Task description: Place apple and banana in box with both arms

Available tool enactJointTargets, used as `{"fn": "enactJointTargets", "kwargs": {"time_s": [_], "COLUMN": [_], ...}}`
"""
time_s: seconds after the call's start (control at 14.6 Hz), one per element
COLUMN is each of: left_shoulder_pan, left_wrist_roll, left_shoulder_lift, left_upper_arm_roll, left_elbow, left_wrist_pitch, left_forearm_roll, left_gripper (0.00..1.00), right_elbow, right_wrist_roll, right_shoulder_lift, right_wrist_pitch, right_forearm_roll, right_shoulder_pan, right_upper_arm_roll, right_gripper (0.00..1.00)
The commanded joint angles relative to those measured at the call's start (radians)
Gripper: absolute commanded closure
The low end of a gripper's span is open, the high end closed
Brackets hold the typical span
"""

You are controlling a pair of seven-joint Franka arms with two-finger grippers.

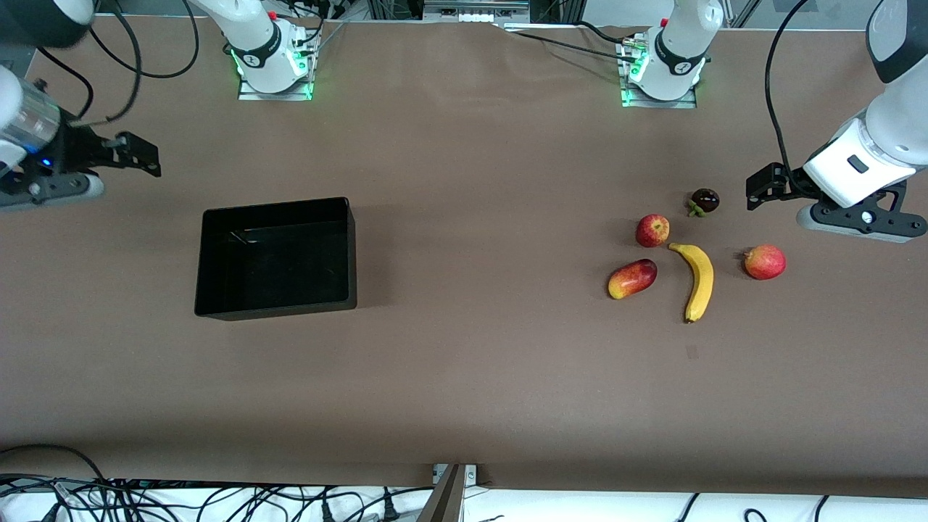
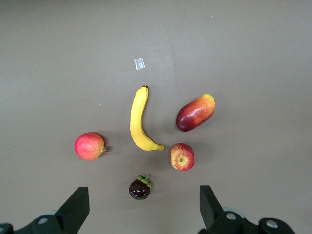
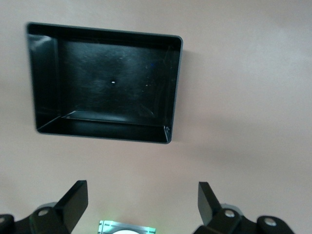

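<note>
**Fruit cluster and black bin well apart, both tools spread and raised**

Fruit lies grouped on the brown tabletop [image 1: 464,377] toward the left arm's end. The small round red apple with pale yellow patches [image 1: 652,230] sits just beside the stem end of the curved yellow banana [image 1: 697,279], which stretches from there toward the front camera. An elongated red-yellow mango-like fruit [image 1: 632,278] rests near the banana on the side toward the right arm's end, nearer the front camera than the apple. A plainer red-orange round fruit with a pointed nub [image 1: 765,262] sits on the banana's other flank, toward the left arm's end. A small dark purple round fruit with a green calyx [image 1: 705,201] lies farther from the front camera than the apple, close to it. None of the fruits touch one another.

The black rectangular shallow plastic bin [image 1: 210,261] stands well apart from the fruit, toward the right arm's end, with nothing inside it; its glossy floor shows only faint marks.

The left arm's tool [image 1: 757,190] hangs above the tabletop beside the dark purple fruit, fingers spread wide and holding nothing; its wrist view looks down on all five fruits. The right arm's tool [image 1: 141,156] hovers over bare tabletop close to the bin, fingers likewise spread apart and empty.
</note>
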Motion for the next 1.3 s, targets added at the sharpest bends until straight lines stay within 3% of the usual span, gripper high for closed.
{"fn": "enactJointTargets", "kwargs": {"time_s": [0.0,0.21,0.34,0.55,0.75,0.89,0.96,1.1,1.23], "left_shoulder_pan": [-0.002,0.0,0.0,0.0,0.0,0.0,0.0,0.0,0.0], "left_wrist_roll": [-0.011,-0.011,-0.013,-0.013,-0.011,-0.011,-0.011,-0.011,-0.011], "left_shoulder_lift": [0.007,0.007,0.007,0.007,0.007,0.007,0.007,0.007,0.007], "left_upper_arm_roll": [-0.004,-0.004,-0.004,-0.004,-0.004,-0.004,-0.004,-0.004,-0.004], "left_elbow": [0.023,0.023,0.023,0.023,0.023,0.023,0.023,0.023,0.023], "left_wrist_pitch": [-0.021,-0.021,-0.021,-0.021,-0.022,-0.022,-0.022,-0.021,-0.021], "left_forearm_roll": [-0.006,-0.006,-0.006,-0.006,-0.006,-0.006,-0.006,-0.006,-0.006], "left_gripper": [0.0,0.0,0.0,0.0,0.0,0.0,0.0,0.0,0.0], "right_elbow": [-0.177,-0.254,-0.254,-0.266,-0.297,-0.299,-0.299,-0.297,-0.267], "right_wrist_roll": [-0.037,-0.074,-0.076,-0.074,-0.074,-0.074,-0.074,-0.064,-0.062], "right_shoulder_lift": [0.067,0.178,0.247,0.295,0.321,0.367,0.377,0.382,0.379], "right_wrist_pitch": [0.242,0.435,0.472,0.513,0.571,0.614,0.627,0.625,0.613], "right_forearm_roll": [-0.018,0.003,0.063,0.078,0.117,0.141,0.15,0.151,0.151], "right_shoulder_pan": [-0.013,-0.021,-0.038,-0.042,-0.042,-0.041,-0.041,-0.038,-0.032], "right_upper_arm_roll": [-0.042,-0.086,-0.086,-0.086,-0.086,-0.085,-0.083,-0.079,-0.076], "right_gripper": [0.0,0.0,0.0,0.02,0.15,0.27,0.38,0.97,1.0]}}
